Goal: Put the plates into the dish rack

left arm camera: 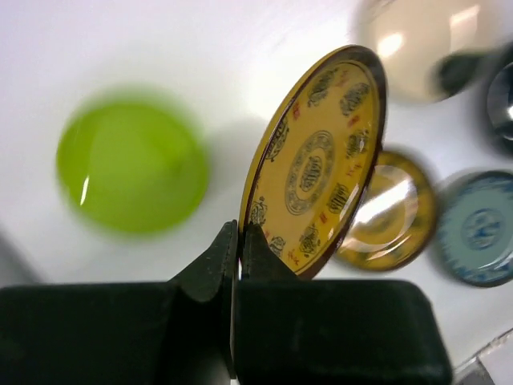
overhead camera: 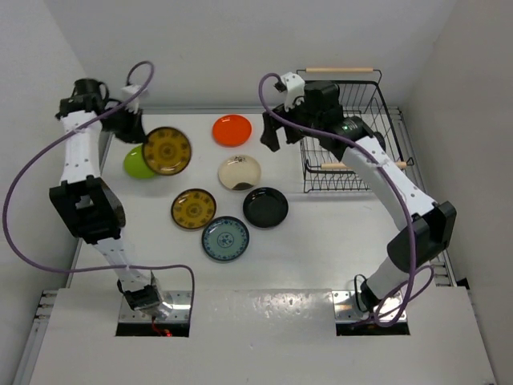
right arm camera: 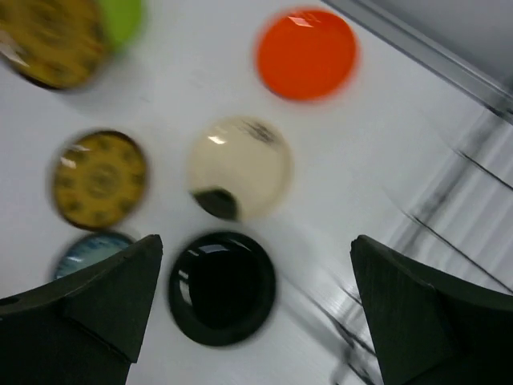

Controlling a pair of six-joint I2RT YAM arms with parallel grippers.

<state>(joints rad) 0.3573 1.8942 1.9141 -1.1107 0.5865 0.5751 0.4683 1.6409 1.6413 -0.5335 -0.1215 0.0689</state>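
Observation:
My left gripper (overhead camera: 132, 120) is shut on the rim of a yellow-brown patterned plate (overhead camera: 166, 150), held tilted above the table; the left wrist view shows the jaws (left arm camera: 239, 233) pinching that plate (left arm camera: 317, 160). A lime green plate (overhead camera: 138, 163) lies beside and partly under it. On the table lie an orange-red plate (overhead camera: 232, 130), a cream plate (overhead camera: 239, 172), a second yellow-brown plate (overhead camera: 193, 208), a black plate (overhead camera: 265, 207) and a blue-grey plate (overhead camera: 225, 239). My right gripper (overhead camera: 276, 120) is open and empty, high between the orange-red plate and the dish rack (overhead camera: 349, 132); the black plate (right arm camera: 222, 287) shows below its jaws (right arm camera: 256, 241).
The rack stands at the back right against the wall, wooden handles at its far and near ends. My right arm crosses over it. Walls close the table on the left, back and right. The right wrist view is blurred; rack wires (right arm camera: 473, 200) show at its right.

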